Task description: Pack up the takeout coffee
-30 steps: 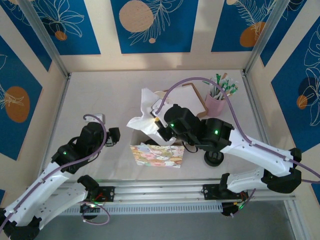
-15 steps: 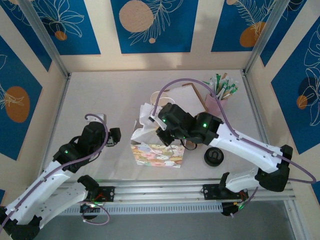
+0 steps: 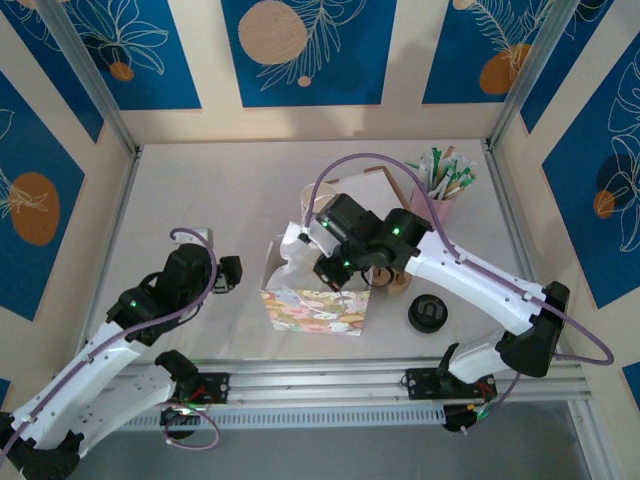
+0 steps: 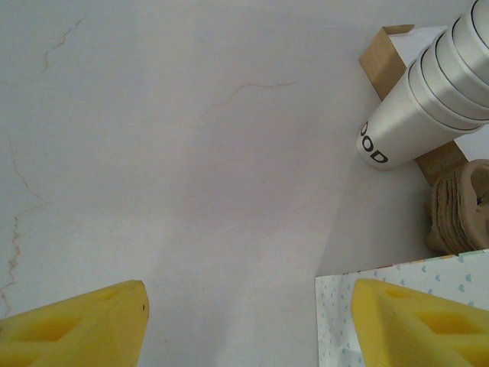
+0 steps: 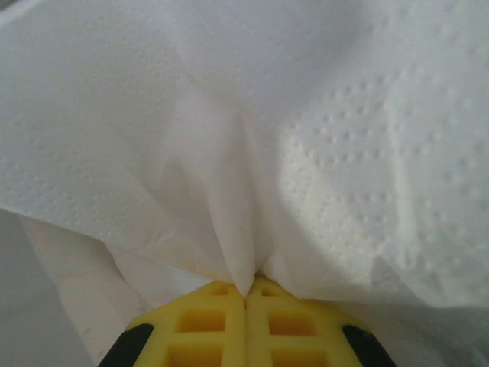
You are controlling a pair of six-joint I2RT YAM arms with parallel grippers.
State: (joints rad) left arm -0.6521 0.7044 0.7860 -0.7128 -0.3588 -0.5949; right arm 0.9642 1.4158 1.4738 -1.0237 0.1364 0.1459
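The takeout coffee [image 3: 427, 312], a small cup with a round black lid, stands on the table right of the patterned paper bag [image 3: 315, 308]. My right gripper [image 3: 312, 262] reaches down over the bag's open top. In the right wrist view this gripper [image 5: 246, 294] is shut on a white paper napkin [image 5: 252, 130]. Part of the napkin [image 3: 288, 245] sticks out at the bag's left rim. My left gripper [image 3: 228, 272] hovers left of the bag, and in the left wrist view the gripper [image 4: 244, 325] is open over bare table with nothing between its yellow fingers [image 4: 76, 325].
A pink cup of sticks and straws [image 3: 437, 195] stands at the back right beside a brown board [image 3: 372, 188]. A stack of cream paper cups [image 4: 428, 99] stands by cardboard, above a pulp carrier [image 4: 462, 206] and the bag's corner [image 4: 359, 306].
My right arm lowered the napkin from spread above the bag down into its opening. The black-lidded cup came out from under the arm. The left arm stayed still.
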